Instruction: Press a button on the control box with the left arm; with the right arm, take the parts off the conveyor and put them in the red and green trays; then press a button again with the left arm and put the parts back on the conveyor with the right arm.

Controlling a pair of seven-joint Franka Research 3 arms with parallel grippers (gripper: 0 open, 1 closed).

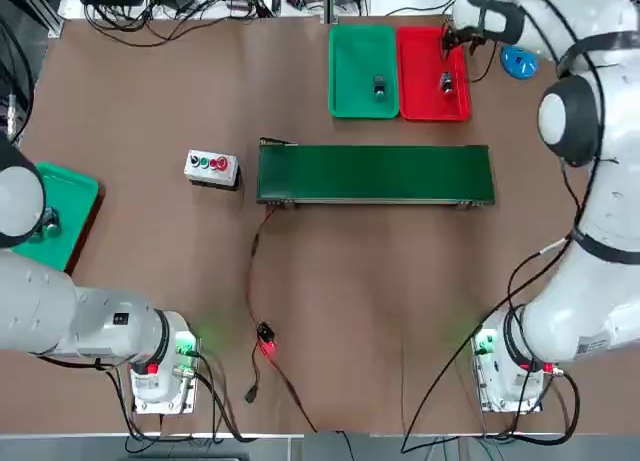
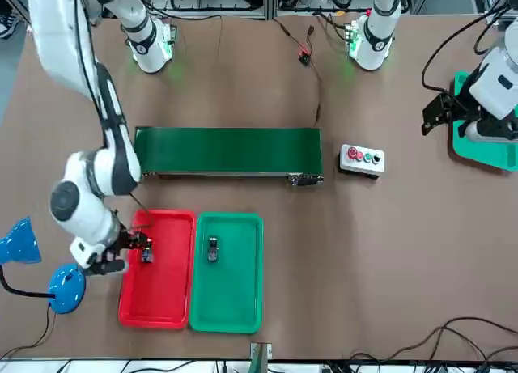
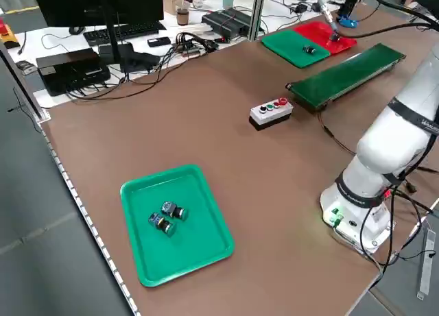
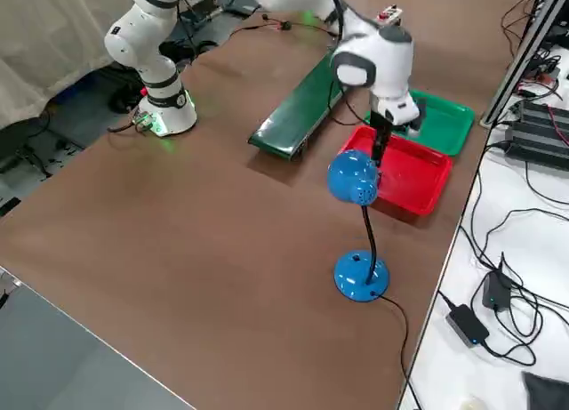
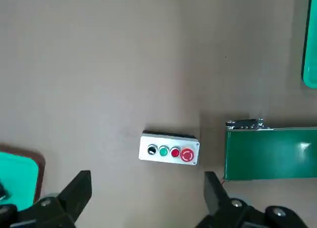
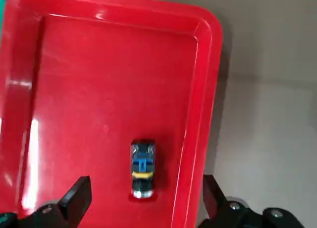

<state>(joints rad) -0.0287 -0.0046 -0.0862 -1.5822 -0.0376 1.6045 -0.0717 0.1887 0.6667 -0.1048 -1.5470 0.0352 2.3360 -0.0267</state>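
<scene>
The right gripper (image 6: 147,177) was over the red tray (image 1: 420,99), its two fingers spread wide with nothing between them in its grasp. One small cylindrical part (image 6: 143,169) lay inside that tray, on its floor, apart from both fingertips. Directly beside the red tray was a green tray (image 1: 350,51), and a second part (image 1: 379,86) lay in it.

The left gripper (image 5: 148,174) hung above the surface (image 1: 170,271) at the robot's left, by another green tray (image 3: 195,251). Its fingers also stood wide apart and held nothing. Two more parts, one (image 3: 174,210) just beside the other (image 3: 162,224), lay in this second green tray.

The green-topped conveyor (image 1: 375,175) ran crosswise in front of the robot, nearer to it than the red tray and its green neighbor. Its belt carried no parts. The control box (image 1: 212,168) sat to the left of the conveyor, a gap between them, with a black, a green and two red buttons on top; neither gripper touched it. A blue lamp (image 4: 352,177) stood near the red tray.
</scene>
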